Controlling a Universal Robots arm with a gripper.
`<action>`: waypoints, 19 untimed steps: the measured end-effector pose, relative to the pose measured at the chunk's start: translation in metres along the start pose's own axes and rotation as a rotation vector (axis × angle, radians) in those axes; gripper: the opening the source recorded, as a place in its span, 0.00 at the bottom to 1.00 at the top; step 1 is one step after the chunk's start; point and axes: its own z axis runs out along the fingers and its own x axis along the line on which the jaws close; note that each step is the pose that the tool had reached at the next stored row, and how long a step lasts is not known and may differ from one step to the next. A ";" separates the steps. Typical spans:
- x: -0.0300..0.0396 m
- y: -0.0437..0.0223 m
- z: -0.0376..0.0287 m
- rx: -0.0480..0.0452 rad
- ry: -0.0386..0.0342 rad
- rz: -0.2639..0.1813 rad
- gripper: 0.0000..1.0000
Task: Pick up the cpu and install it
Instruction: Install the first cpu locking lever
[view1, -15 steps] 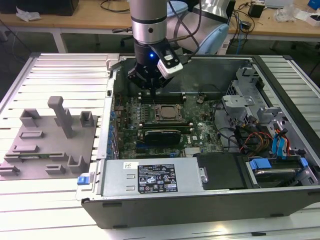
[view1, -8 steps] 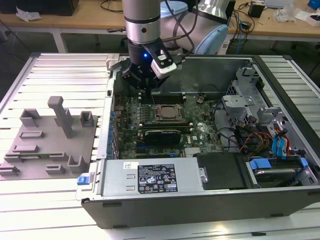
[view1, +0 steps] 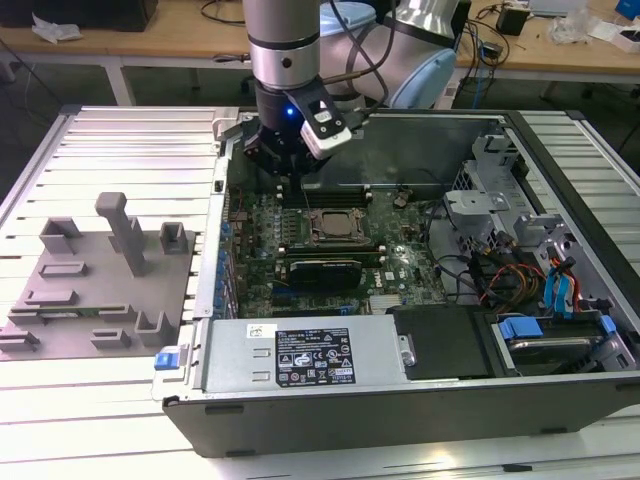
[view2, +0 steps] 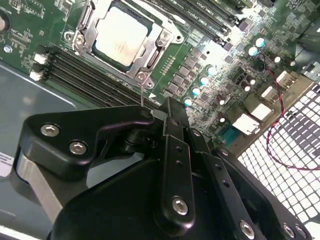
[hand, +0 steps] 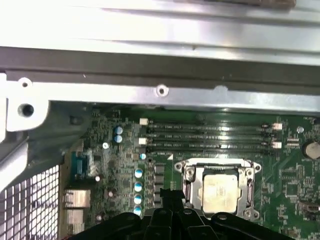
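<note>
- Your gripper (view2: 167, 107), nearest the lens, looks closed and empty, hovering over the motherboard (view2: 210, 55).
- The cpu (view2: 119, 36) sits inside its socket (view2: 150, 55), mid-board; check it lies flat.

Grey fixture tray (view1: 100, 290) beside open computer case (view1: 420, 400), perhaps touching.

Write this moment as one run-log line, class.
cpu: seated in socket | end effector: above motherboard, beside socket, holding nothing visible
</note>
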 end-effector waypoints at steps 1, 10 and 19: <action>0.0016 0.0000 -0.0001 -0.0017 0.0001 0.000 0.11; 0.0039 -0.0013 0.0010 -0.1394 -0.0041 0.010 0.11; -0.0266 -0.0053 0.0047 -0.1416 0.0036 0.013 0.11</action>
